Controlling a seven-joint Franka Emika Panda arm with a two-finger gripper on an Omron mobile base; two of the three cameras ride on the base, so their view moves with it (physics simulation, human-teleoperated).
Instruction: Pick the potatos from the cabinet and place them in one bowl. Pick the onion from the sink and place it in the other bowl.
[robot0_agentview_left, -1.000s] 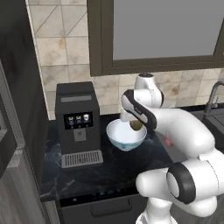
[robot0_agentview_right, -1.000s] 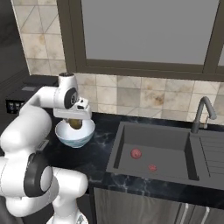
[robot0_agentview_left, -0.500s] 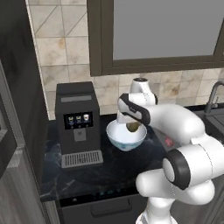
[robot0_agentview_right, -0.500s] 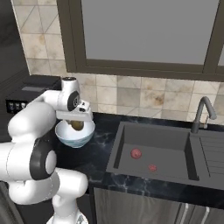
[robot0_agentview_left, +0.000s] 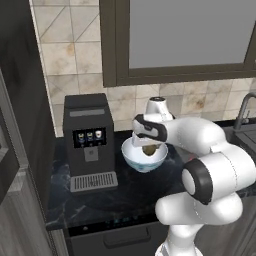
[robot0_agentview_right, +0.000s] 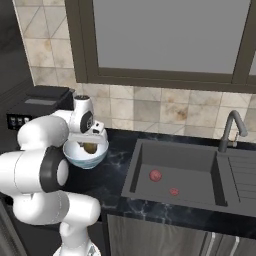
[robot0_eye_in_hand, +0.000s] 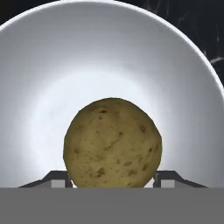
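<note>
The gripper (robot0_eye_in_hand: 112, 175) is squeezed tight on the olive-brown potato (robot0_eye_in_hand: 113, 142), low in the middle of the hand view. The white bowl (robot0_eye_in_hand: 52, 65) sits right behind it. A coffee machine (robot0_agentview_left: 89, 140) stands left of the bowl. The onion (robot0_agentview_right: 155, 175) lies in the sink (robot0_agentview_right: 175, 150), far right.

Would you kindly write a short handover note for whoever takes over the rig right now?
End effector: shut on the olive-brown potato, held low inside the white bowl on the counter beside the coffee machine.
Onion: lying in the sink, with a smaller red bit near it.
Done: this potato is carried to the bowl, not yet let go.
Left: release it, then move the onion to the other bowl. I cannot tell from these views where the second potato or the other bowl is.
</note>
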